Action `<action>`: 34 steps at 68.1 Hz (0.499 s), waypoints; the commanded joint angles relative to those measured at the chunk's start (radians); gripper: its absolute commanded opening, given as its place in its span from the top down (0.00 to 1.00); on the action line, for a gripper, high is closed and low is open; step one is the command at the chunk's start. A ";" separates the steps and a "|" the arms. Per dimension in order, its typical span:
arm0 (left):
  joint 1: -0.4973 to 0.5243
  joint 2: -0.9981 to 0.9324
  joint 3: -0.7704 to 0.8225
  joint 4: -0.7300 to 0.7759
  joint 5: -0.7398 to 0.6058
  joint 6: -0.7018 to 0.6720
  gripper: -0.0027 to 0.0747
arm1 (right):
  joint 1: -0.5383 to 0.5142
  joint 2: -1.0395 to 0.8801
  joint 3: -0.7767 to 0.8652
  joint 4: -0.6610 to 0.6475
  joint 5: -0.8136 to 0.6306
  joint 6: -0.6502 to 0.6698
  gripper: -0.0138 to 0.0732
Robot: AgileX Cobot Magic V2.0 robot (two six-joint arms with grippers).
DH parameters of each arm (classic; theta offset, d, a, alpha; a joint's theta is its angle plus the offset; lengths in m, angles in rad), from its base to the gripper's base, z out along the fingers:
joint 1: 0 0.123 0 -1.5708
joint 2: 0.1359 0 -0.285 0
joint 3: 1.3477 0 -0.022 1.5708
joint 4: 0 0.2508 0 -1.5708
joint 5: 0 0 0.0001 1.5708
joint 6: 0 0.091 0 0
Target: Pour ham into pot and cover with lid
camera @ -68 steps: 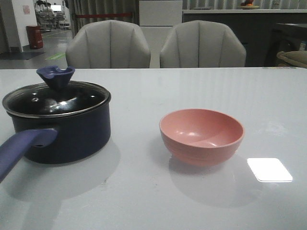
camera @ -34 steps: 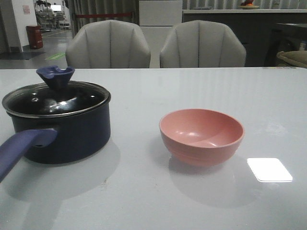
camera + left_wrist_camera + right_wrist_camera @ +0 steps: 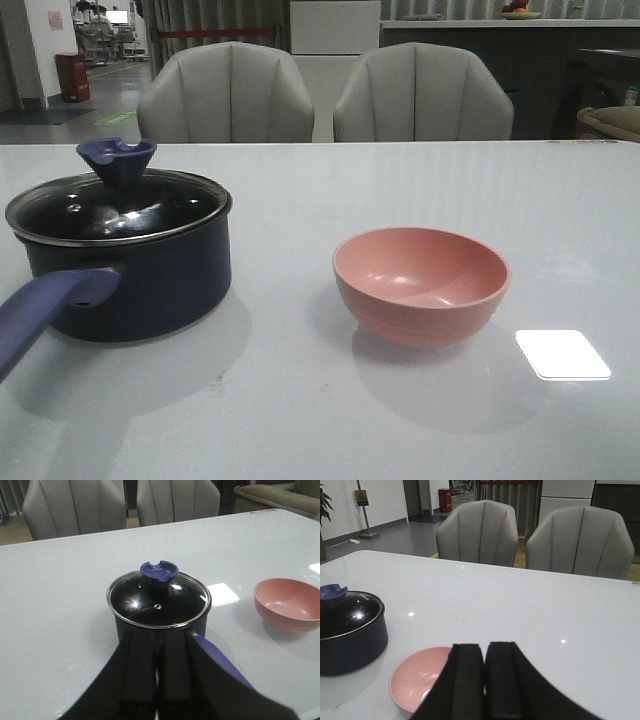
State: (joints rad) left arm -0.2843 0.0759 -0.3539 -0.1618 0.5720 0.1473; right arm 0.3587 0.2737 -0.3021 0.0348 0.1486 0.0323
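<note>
The dark navy pot [image 3: 130,285] stands at the left of the table with its blue-purple handle [image 3: 45,305] toward the near edge. The glass lid [image 3: 118,210] with its blue-purple knob [image 3: 116,160] sits on the pot. The pot also shows in the left wrist view [image 3: 159,625] and the right wrist view [image 3: 350,640]. No ham shows; the pink bowl [image 3: 421,283] looks empty. My left gripper [image 3: 158,637] is shut and empty, held back from the pot. My right gripper [image 3: 484,650] is shut and empty, on the near side of the pink bowl [image 3: 417,680]. Neither gripper shows in the front view.
Two grey chairs [image 3: 226,92] [image 3: 422,92] stand behind the table's far edge. A bright light patch [image 3: 562,354] lies on the white tabletop to the right of the bowl.
</note>
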 commanded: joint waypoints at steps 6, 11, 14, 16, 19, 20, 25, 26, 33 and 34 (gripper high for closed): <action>0.085 -0.013 0.104 0.021 -0.306 0.001 0.82 | 0.000 0.006 -0.026 -0.001 -0.075 -0.010 0.67; 0.136 -0.038 0.198 0.021 -0.450 0.001 0.82 | 0.000 0.006 -0.026 -0.001 -0.075 -0.010 0.67; 0.155 -0.055 0.247 0.021 -0.507 -0.006 0.82 | 0.000 0.006 -0.026 -0.001 -0.075 -0.010 0.67; 0.170 -0.068 0.283 0.021 -0.543 -0.010 0.82 | 0.000 0.006 -0.026 -0.001 -0.075 -0.010 0.67; 0.186 -0.087 0.322 0.028 -0.579 -0.015 0.82 | 0.000 0.006 -0.026 -0.001 -0.075 -0.010 0.67; 0.190 -0.092 0.334 0.032 -0.591 -0.023 0.82 | 0.000 0.006 -0.026 -0.001 -0.075 -0.010 0.67; 0.211 -0.102 0.380 0.062 -0.646 -0.081 0.82 | 0.000 0.006 -0.026 -0.001 -0.075 -0.010 0.67; 0.216 -0.102 0.382 0.070 -0.651 -0.093 0.82 | 0.000 0.006 -0.026 -0.001 -0.075 -0.010 0.67; 0.238 -0.102 0.380 0.088 -0.628 -0.118 0.82 | 0.000 0.006 -0.026 -0.001 -0.076 -0.010 0.67; 0.241 -0.102 0.380 0.088 -0.628 -0.118 0.82 | 0.000 0.006 -0.026 -0.001 -0.076 -0.010 0.67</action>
State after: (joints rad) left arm -0.0596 -0.0040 0.0040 -0.0865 0.0410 0.0627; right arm 0.3587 0.2737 -0.3021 0.0348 0.1486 0.0323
